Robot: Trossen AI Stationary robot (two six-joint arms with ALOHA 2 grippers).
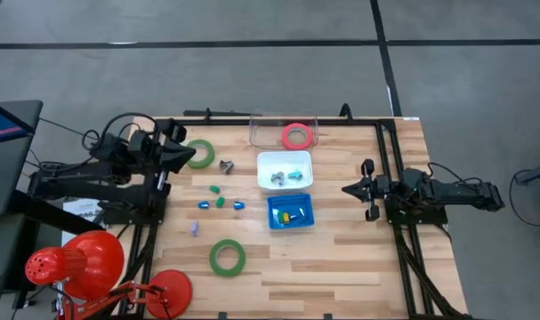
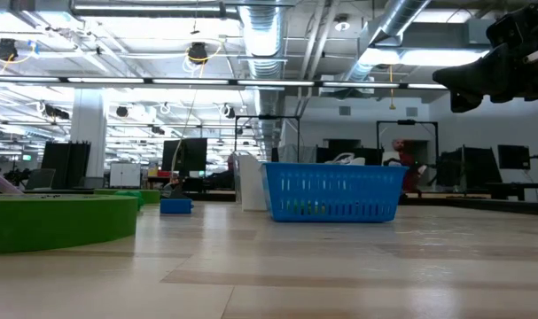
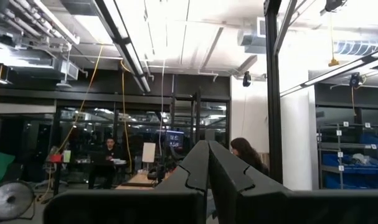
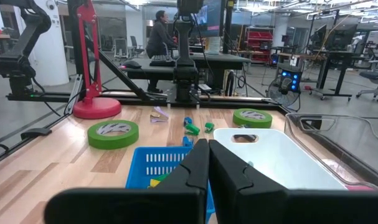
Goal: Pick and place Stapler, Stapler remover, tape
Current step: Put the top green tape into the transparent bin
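Wooden table (image 1: pixel 341 258), three tape rings (image 1: pixel 227 257)

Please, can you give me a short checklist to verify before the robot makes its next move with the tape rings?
1. Left end effector free to grasp: ok, fingers shut, nothing held, at the table's left edge.
2. Right end effector free: ok, shut and empty, right of the blue basket.
3. Nearest target: ok, one green tape ring lies flat beside the left end effector.
4. Second green tape ring reachable: ok, open table around it.
5. Pink-red tape ring already placed: ok, inside the clear container.
6. Stapler located: cannot tell, none clearly visible; the white tray holds small grey and teal pieces.
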